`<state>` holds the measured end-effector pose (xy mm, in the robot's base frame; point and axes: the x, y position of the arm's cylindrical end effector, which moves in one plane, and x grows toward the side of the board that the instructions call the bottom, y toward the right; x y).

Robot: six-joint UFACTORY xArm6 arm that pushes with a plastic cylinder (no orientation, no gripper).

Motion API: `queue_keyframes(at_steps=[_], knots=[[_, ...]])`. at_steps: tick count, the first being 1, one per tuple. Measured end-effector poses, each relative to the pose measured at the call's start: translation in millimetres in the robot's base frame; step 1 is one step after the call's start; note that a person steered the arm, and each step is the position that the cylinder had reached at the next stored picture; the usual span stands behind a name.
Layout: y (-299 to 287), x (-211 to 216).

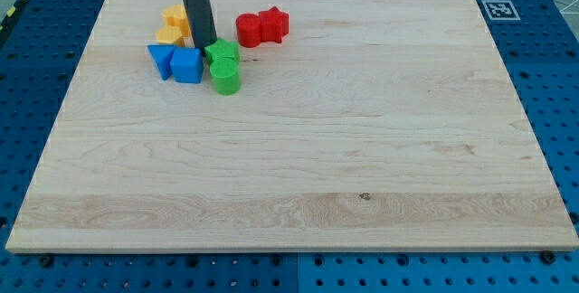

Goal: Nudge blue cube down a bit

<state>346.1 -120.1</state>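
1. The wooden board (298,148) lies on a blue pegboard table (552,76).
2. A green cylinder (225,78) stands beside the blue cube (188,65), which touches another blue block (162,60) (shape unclear).
3. My tip (204,47) sits just behind the blue cube's back-right corner, beside a green block (221,53).
4. Farther back: two orange blocks (173,23), a red cylinder (249,30) and red star (274,23).

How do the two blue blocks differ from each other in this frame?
The blue cube lies on the right of the pair, just in front of my tip; the other blue block lies further left, away from my tip. The cube shows a squarish face; the other block looks narrower and slanted, its shape unclear. Both are blue and lie touching.
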Motion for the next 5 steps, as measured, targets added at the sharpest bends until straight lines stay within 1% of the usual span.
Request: queue_keyframes(at_steps=[3,5], knots=[[36.3,35.2],[22.7,13.8]])
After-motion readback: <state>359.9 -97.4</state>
